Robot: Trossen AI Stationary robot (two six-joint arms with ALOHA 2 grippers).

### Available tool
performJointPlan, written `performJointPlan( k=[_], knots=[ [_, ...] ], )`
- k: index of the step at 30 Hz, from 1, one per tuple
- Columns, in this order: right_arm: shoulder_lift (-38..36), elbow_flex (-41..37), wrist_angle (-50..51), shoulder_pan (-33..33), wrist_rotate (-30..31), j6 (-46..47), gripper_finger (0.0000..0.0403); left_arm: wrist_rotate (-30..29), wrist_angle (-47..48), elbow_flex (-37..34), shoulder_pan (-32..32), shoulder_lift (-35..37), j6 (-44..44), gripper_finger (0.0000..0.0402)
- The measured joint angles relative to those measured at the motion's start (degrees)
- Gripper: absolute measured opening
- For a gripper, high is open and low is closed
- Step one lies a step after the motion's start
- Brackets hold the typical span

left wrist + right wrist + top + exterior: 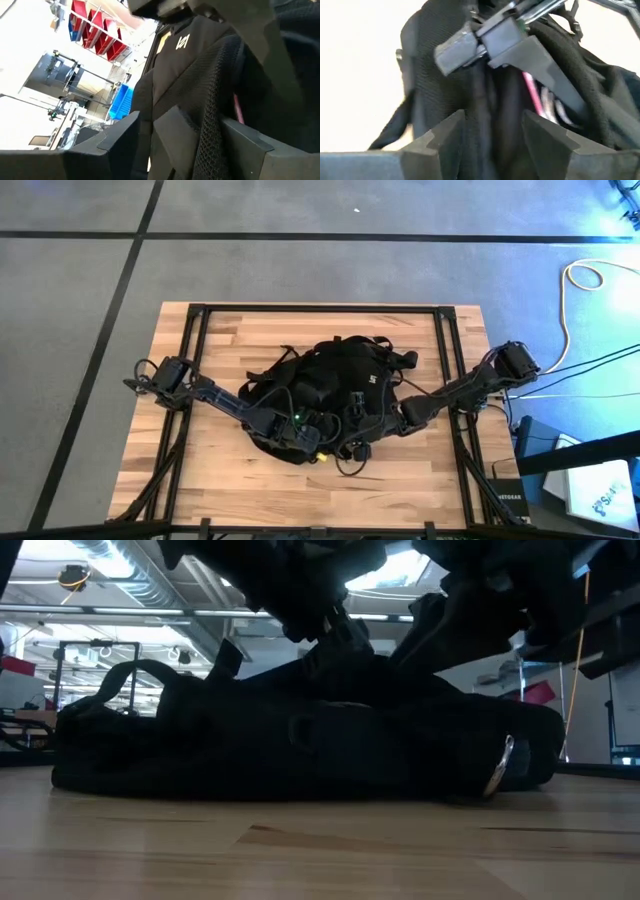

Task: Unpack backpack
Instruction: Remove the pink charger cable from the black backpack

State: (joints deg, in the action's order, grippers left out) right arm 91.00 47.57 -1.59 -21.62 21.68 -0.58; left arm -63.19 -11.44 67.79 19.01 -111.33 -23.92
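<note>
**Both grippers at the backpack's opening**

The backpack lies flat at the centre of the high view, on the wooden table, straps spread toward the frame's top. The left gripper comes in from the left and sits at the bag's lower edge; its wrist view shows its fingers parted, with black mesh fabric standing between them. Whether they pinch it, I cannot tell. The right gripper meets it from the right, jaws partly open astride a fabric fold; grip also uncertain. Likely purpose: each arm takes one lip of the opening to spread it. Something pink shows inside.
</note>
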Motion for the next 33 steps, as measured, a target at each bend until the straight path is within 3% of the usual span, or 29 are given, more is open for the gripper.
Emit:
performJointPlan(
  k=[6, 17, 22, 33],
  knots=[
    [2.38, -0.02, -2.27, 1.08, 4.19, -2.76, 0.0179, 0.60, 1.63, 0.00, -0.64, 0.00, 1.32, 0.0217],
    [5.77, -0.02, -7.49, 2.96, 6.17, -2.83, 0.0179, 2.67, 1.89, 0.00, -0.53, 0.00, 0.26, 0.0119],
    [5.77, -0.02, -7.84, 3.27, 9.89, -2.69, 0.0179, 2.25, 1.79, 0.00, -0.62, 0.00, 0.04, 0.0111],
    [5.77, -0.02, -7.10, 6.89, 7.90, 5.14, 0.0179, 2.52, 1.76, 0.00, -0.57, 0.00, 0.02, 0.0111]
  ],
)
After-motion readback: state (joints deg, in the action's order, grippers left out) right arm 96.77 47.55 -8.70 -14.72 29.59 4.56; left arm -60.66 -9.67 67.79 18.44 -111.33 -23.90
